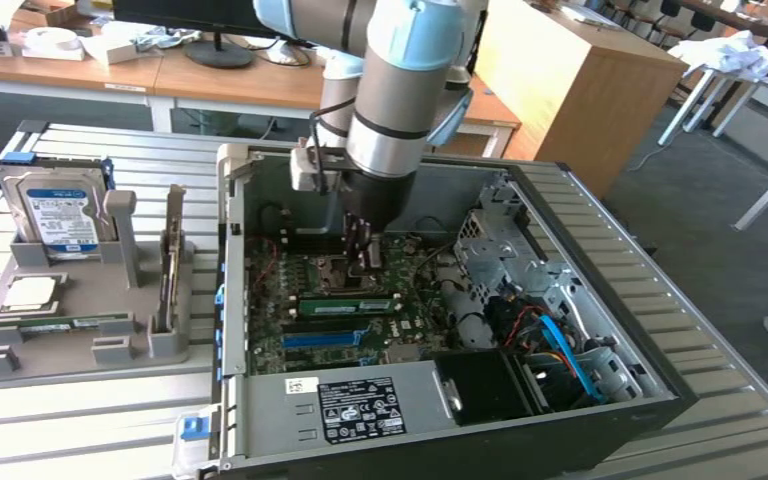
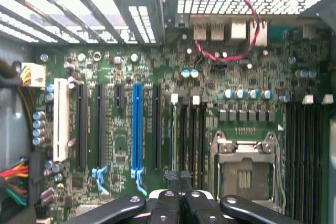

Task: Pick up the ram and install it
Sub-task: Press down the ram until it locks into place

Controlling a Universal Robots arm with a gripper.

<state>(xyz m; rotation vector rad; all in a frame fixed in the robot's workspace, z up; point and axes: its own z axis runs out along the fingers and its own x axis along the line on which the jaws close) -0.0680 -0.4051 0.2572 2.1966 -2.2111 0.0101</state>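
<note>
A slim green ram stick (image 1: 347, 303) with a white label stands on edge in a slot of the motherboard (image 2: 121, 145), just behind a long blue slot (image 1: 324, 338). A matching green stick (image 1: 84, 322) stands on edge in the grey fixture (image 1: 77, 350) outside the case; I cannot tell which of the two the task means. My gripper (image 1: 364, 260) hangs inside the open case above the board, behind the stick in the slot and apart from it. In the wrist view the gripper (image 2: 177, 182) is shut with nothing between its fingers, beside the CPU socket (image 2: 244, 169).
The computer case (image 1: 598, 260) lies open on a slatted metal table. Its power supply (image 1: 357, 405) and blue cables (image 1: 558, 345) fill the near side. The fixture also holds a hard drive (image 1: 53, 205) and a CPU chip (image 1: 31, 292). Desks stand behind.
</note>
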